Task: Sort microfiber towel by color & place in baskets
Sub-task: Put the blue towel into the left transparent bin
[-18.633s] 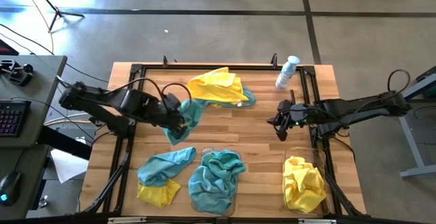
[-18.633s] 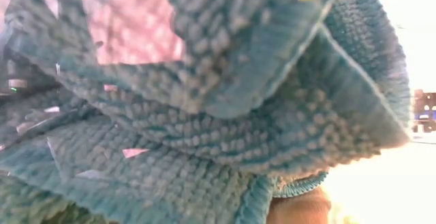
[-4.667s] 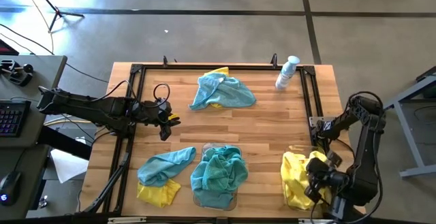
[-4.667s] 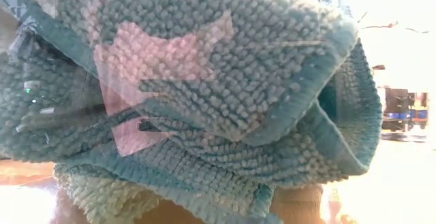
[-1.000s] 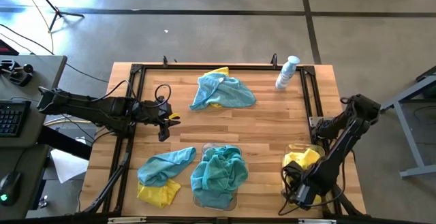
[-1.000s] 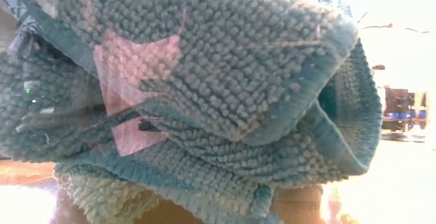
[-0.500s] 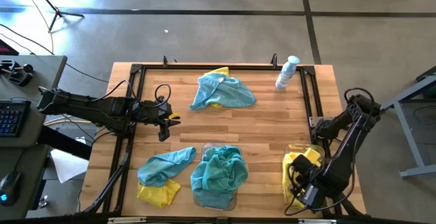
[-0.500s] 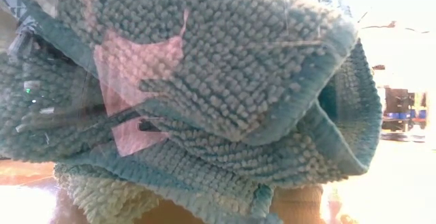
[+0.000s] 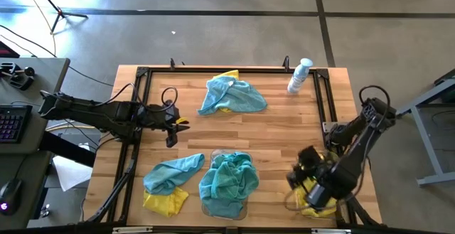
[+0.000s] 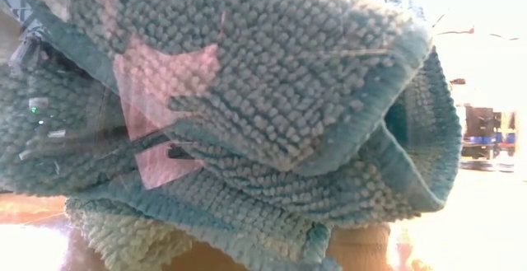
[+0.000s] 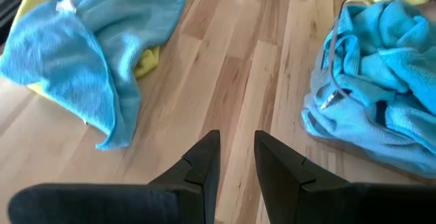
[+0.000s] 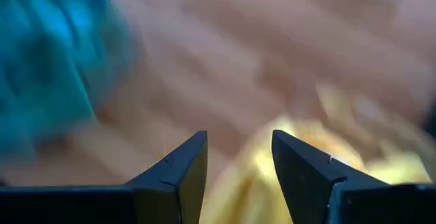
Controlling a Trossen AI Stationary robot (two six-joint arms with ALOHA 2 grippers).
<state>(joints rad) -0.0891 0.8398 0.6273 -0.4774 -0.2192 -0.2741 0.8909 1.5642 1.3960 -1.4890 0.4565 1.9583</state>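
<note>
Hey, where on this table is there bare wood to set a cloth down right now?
The widest bare patch is mid-table, between the far teal-and-yellow pile, the spray bottle and the right gripper. The near edge is crowded: a teal and yellow heap, the teal-filled basket, the yellow-filled basket.

Crumpled yellow towels (image 9: 308, 195) fill the clear basket (image 9: 301, 164) just beneath the right jaws; teal towels (image 9: 227, 179) heap in the neighbouring basket.
</note>
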